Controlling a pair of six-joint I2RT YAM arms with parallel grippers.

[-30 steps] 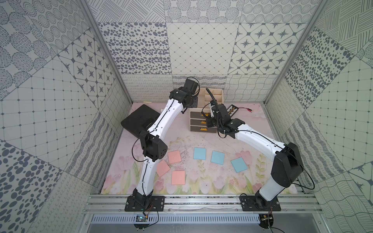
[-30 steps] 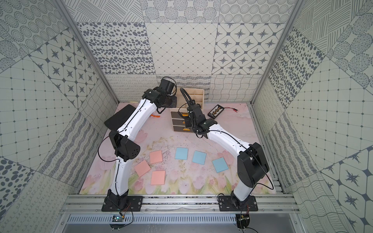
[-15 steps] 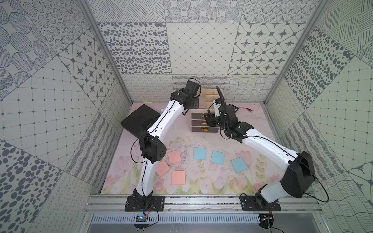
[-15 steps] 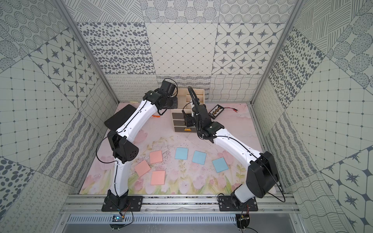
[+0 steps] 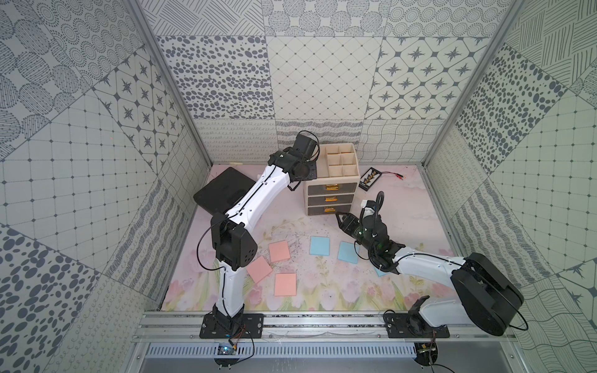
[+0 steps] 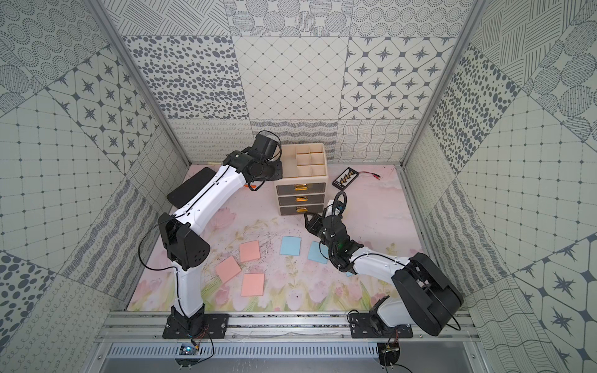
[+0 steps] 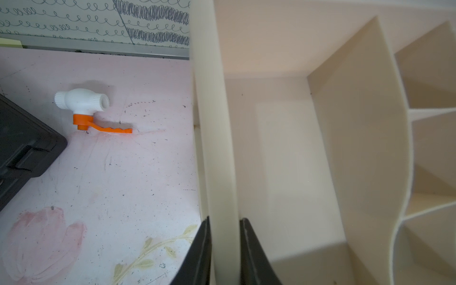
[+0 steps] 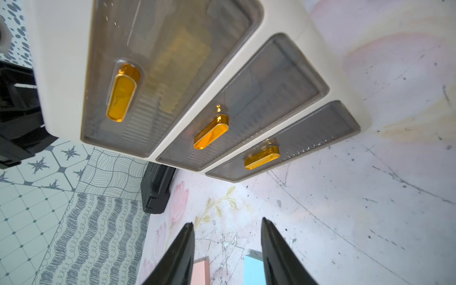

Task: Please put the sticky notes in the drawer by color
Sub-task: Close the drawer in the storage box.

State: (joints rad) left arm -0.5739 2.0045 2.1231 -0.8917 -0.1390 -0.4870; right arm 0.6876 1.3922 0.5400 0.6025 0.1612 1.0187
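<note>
Pink sticky notes [image 5: 285,284] and blue sticky notes [image 5: 319,246] lie loose mid-counter, toward the front edge. My right gripper [image 8: 227,220] is half-open and empty, facing the bottom drawer [image 8: 308,138]. Next I'd pinch its handle [image 8: 262,157]. The left gripper [image 7: 224,219] straddles the organizer wall [image 7: 222,123]; can't tell if it's clamped.

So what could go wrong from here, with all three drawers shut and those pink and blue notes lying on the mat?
The left gripper only straddles the side wall of the drawer unit. If it loosens, a tug on a gold handle by the open right gripper might drag the unit. The pink notes and blue notes lie flat, so pinching could crumple them.
</note>
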